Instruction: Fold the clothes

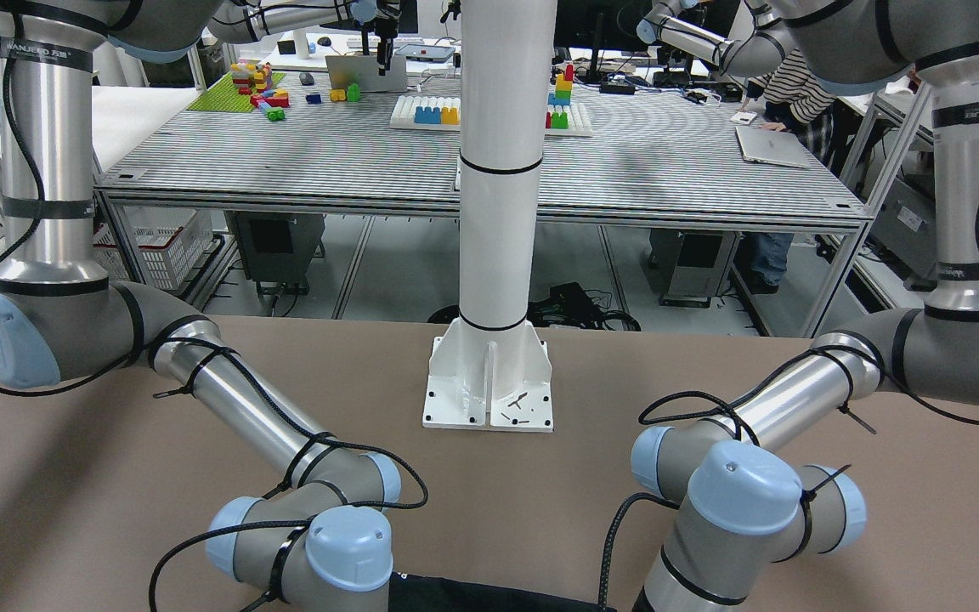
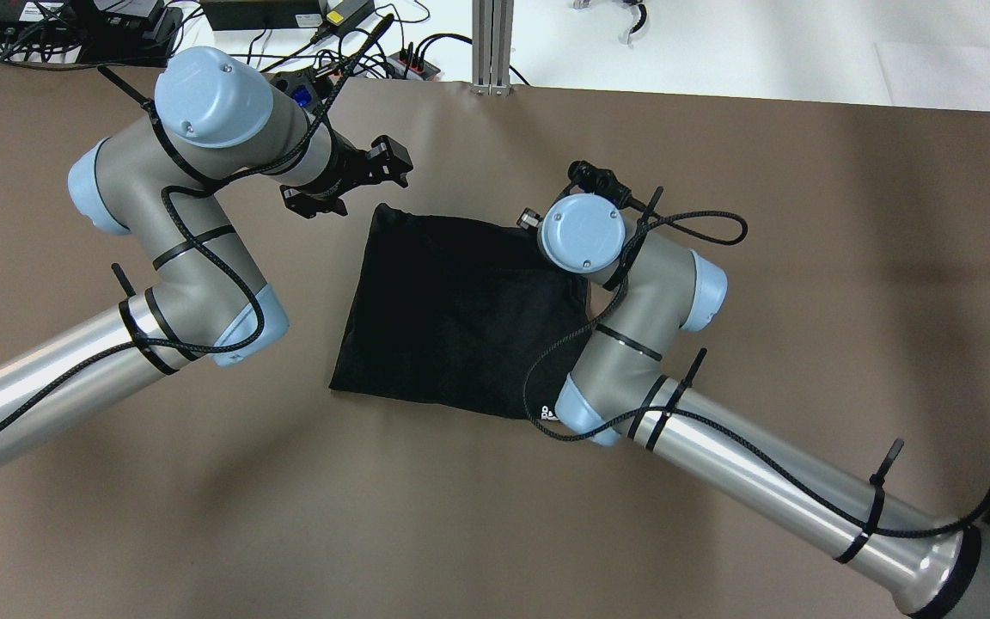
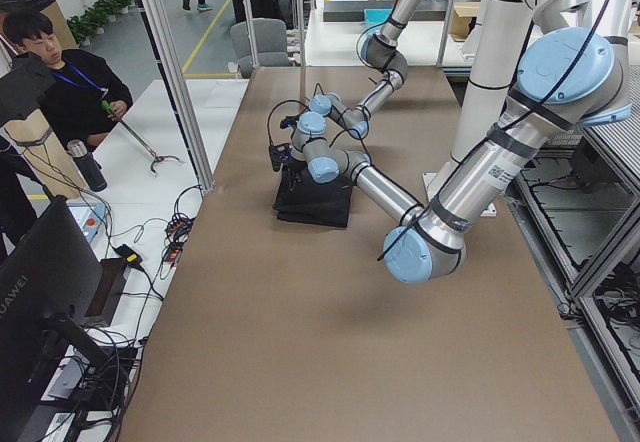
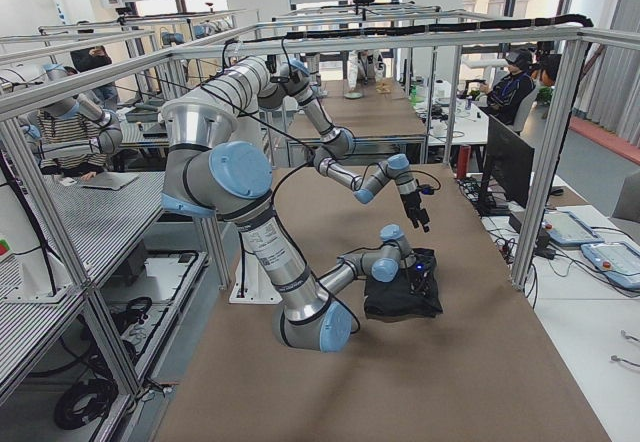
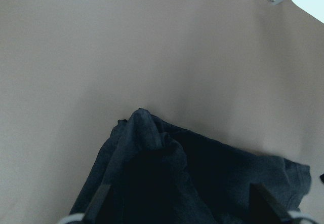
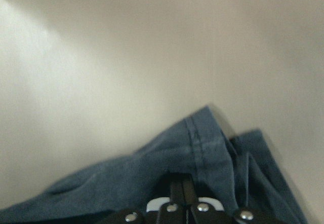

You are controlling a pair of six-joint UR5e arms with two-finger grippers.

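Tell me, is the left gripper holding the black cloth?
No, the left gripper hangs open off the cloth at its far corner, with nothing between its fingers.

**A:** Site type?

**B:** Robotics lab, open-plan. A left arm (image 2: 177, 284) and a right arm (image 2: 761, 481) work from a white pillar (image 1: 500, 212) bolted to a brown-covered table (image 1: 489, 510).

**A:** Other evidence?

**B:** Aluminium framing (image 4: 400, 37) caging the benches. Toy building blocks (image 1: 260, 89) and a laptop (image 1: 770, 146) on a slatted bench (image 1: 353, 161). A monitor (image 3: 40, 292) with loose cables (image 3: 95, 382) beneath it. A person (image 3: 70, 92) standing by at the table's side.
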